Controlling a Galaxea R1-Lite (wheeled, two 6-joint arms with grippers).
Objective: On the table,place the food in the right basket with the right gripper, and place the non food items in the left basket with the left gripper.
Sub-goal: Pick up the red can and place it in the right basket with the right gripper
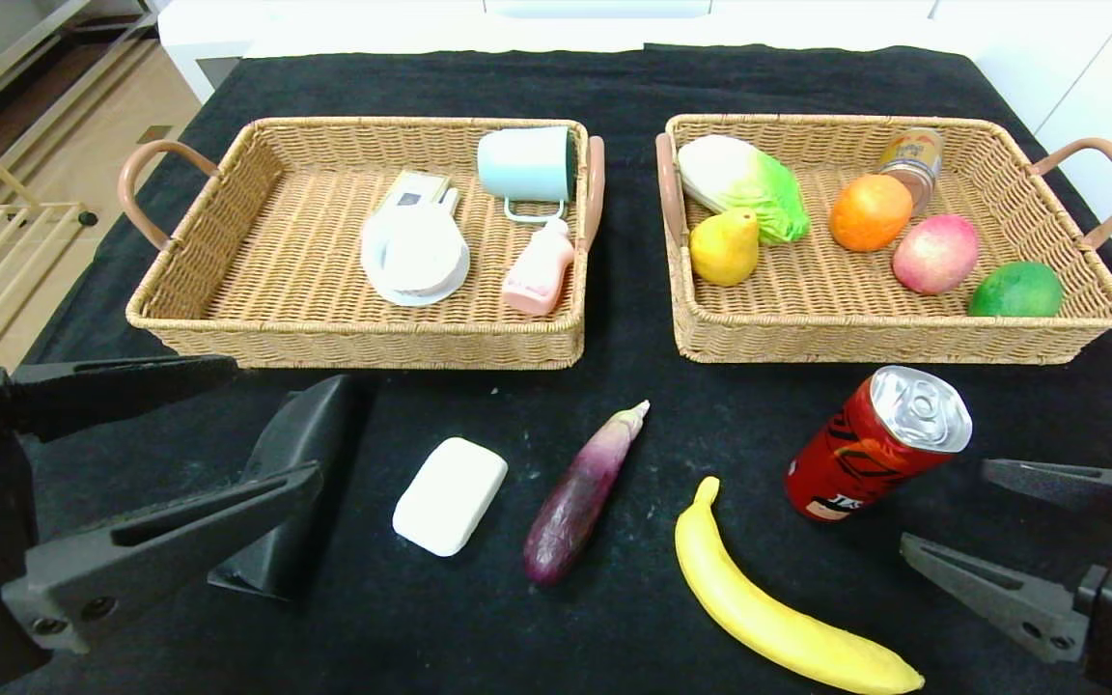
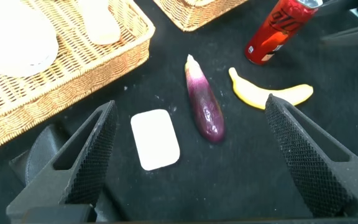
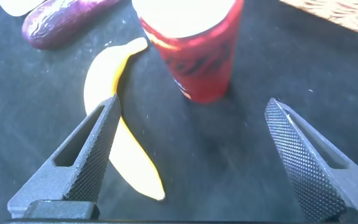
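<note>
On the black table lie a white soap bar (image 1: 450, 496), a purple eggplant (image 1: 583, 492), a yellow banana (image 1: 778, 618) and a red drink can (image 1: 879, 444) standing upright. A black wedge-shaped object (image 1: 291, 492) sits at the left. My left gripper (image 1: 276, 420) is open and empty, low at the front left by the black object; its wrist view shows the soap (image 2: 155, 138) and eggplant (image 2: 204, 106) ahead. My right gripper (image 1: 945, 507) is open and empty at the front right, just short of the can (image 3: 194, 46), with the banana (image 3: 120, 124) by one finger.
The left wicker basket (image 1: 353, 333) holds a white round dish, a teal cup (image 1: 527, 164), a pink bottle (image 1: 539, 270) and a small box. The right wicker basket (image 1: 903, 338) holds a cabbage, a pear, an orange, a peach, a green fruit and a tin.
</note>
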